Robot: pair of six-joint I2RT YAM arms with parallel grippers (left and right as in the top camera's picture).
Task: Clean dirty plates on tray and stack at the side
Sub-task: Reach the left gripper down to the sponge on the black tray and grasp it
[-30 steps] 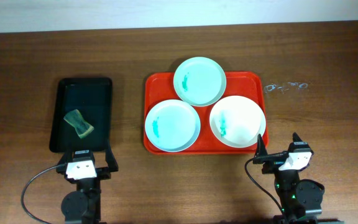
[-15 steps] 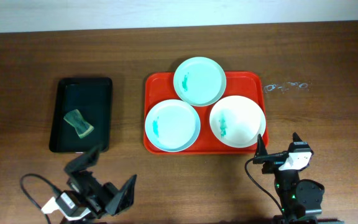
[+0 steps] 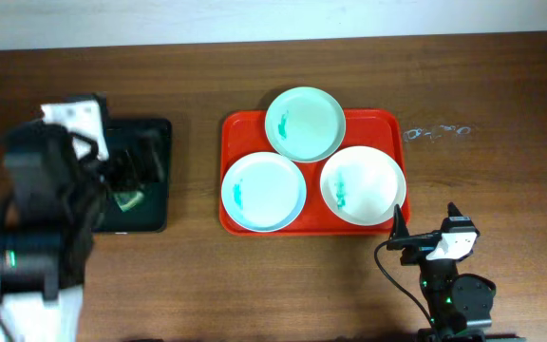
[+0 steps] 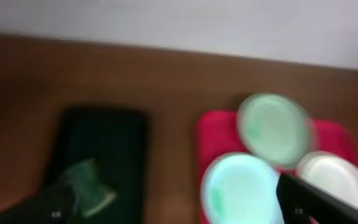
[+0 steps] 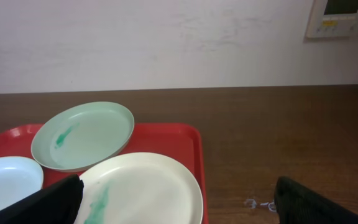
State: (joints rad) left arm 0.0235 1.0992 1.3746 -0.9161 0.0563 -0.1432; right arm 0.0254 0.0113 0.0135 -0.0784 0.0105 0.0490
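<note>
Fingers of the right gripper [image 3: 425, 211] stand spread wide apart over the near edge of the table [image 3: 520, 190] and hold nothing; in the right wrist view they appear as two dark tips at the lower corners. On the opposite side, the left arm [image 3: 31, 228] is raised close to the overhead camera, where it shows large and blurred and covers the near-left part of the black tray [image 3: 155, 142]. The left gripper [image 4: 174, 186] shows in its own wrist view as two dark fingers at the lower corners, well apart and empty, although that view is blurred. A green sponge [image 4: 89, 186] lies in the near half of the black tray. The red tray [image 3: 378, 123] sits at the centre of the table, just to the right of the black tray and apart from it. Three plates rest on it. The white plate [image 3: 363, 184] occupies the near-right area, directly beyond the right gripper, with its edge reaching the tray's right rim. The pale mint plate [image 3: 263, 191] occupies the near-left area. The mint-green plate [image 3: 305, 123] lies beyond and between these two, extends past the far rim and appears slightly tilted in the right wrist view. Each plate carries a teal smear left of its centre. A small clear item [image 3: 435, 131], too small to identify, lies on the table just right of the tray's far corner. A pale wall [image 5: 166, 43] stands behind the table, with a wall panel [image 5: 340, 15] at upper right.
</note>
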